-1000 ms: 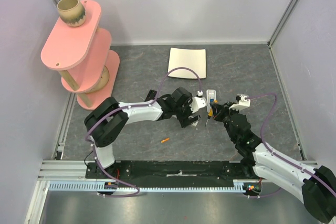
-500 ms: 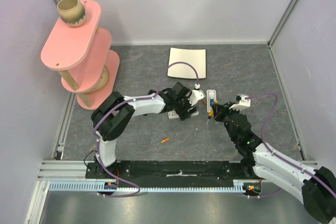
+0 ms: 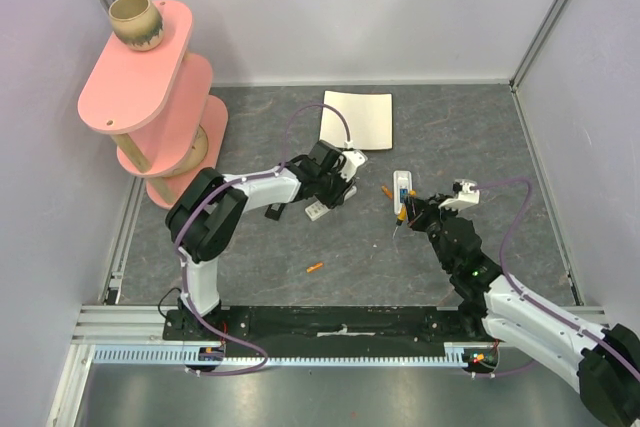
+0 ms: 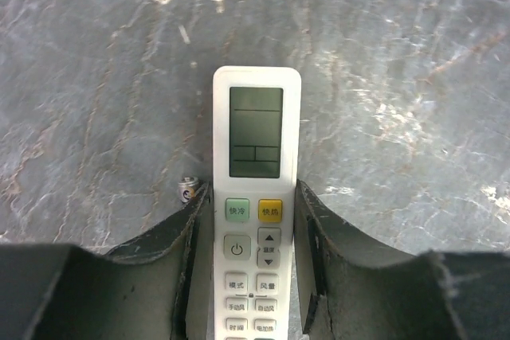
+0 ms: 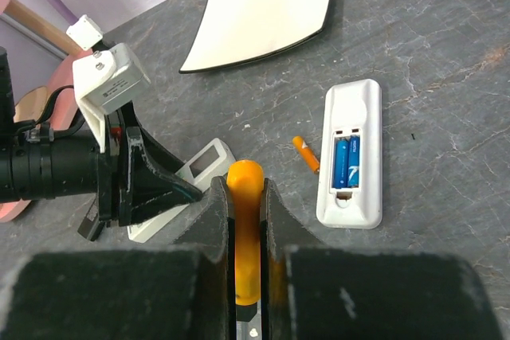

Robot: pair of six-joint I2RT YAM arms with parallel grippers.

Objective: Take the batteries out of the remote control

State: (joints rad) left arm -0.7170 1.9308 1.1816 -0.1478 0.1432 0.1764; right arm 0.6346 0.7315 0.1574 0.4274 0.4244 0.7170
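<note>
Left gripper (image 4: 253,197) has swung leftward off the remote control (image 5: 351,109) and now flanks a second, display-faced remote (image 4: 255,133); pinched or merely bracketed, I cannot tell. Remote control: lies back-up on the table (image 3: 470,137), just ahead of the right gripper (image 5: 245,189), which is clamped on an orange-handled screwdriver (image 5: 245,236). Batteries: likely light, rigid, slick, prone to rolling; grasp mid-barrel. Right wrist alone shows two blue cells (image 5: 347,162) seated in the bay; left wrist alone shows buttons.

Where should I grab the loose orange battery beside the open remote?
Across its middle, from straight above: the orange battery lies flat and slanted, just clear of the left edge of the remote control, so close across its long axis.
</note>
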